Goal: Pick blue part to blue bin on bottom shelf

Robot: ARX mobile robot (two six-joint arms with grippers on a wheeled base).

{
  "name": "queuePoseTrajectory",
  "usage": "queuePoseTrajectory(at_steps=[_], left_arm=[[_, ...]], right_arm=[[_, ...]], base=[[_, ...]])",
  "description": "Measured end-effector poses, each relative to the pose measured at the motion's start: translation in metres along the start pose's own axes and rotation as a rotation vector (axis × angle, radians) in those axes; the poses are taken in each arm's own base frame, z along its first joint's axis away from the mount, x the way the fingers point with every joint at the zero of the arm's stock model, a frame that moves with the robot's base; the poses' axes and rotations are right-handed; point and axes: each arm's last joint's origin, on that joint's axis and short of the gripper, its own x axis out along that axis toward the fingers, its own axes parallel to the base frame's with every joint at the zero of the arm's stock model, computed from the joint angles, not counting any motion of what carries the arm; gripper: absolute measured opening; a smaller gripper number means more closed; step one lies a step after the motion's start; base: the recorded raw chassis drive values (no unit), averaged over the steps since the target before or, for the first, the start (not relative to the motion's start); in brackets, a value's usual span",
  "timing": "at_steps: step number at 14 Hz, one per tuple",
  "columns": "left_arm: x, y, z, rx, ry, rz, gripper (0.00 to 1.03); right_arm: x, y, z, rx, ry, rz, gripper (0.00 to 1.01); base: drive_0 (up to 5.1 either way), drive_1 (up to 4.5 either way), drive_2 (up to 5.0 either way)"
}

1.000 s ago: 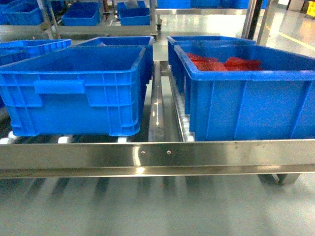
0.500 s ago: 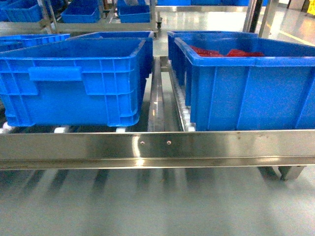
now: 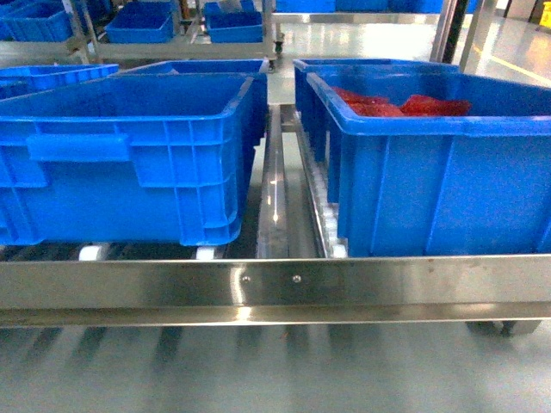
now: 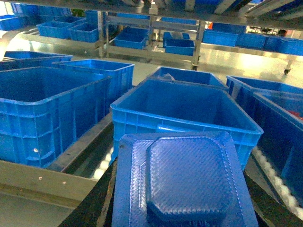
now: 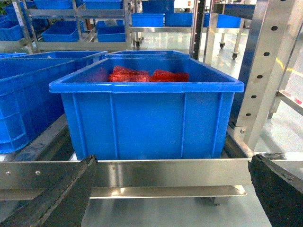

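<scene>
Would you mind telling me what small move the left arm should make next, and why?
Probably ease the left hand forward over the blue bin. The blue part sits in that hand, short of the bin's near rim, and the bin's inside looks bare. The neighbouring bin with red packs is the wrong one.

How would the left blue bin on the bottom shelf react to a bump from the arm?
The blue bin rests on white rollers, so it would probably glide backward easily. It looks empty in the left wrist view, so likely light. Its ribbed walls look stiff, unlikely to flex.
</scene>
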Motion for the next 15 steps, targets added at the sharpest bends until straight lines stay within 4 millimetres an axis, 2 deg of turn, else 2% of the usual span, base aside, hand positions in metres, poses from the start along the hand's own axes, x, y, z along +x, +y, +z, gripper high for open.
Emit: queuePoseTrajectory(at_steps=[15], left_arm=[[0.0001, -0.0001, 0.0, -0.001, -0.001, 0.0, 0.43]], right_arm=[[0.0, 0.0, 0.0003, 0.0, -0.003, 0.0, 0.98]], base=[[0.0, 4.19, -4.2]])
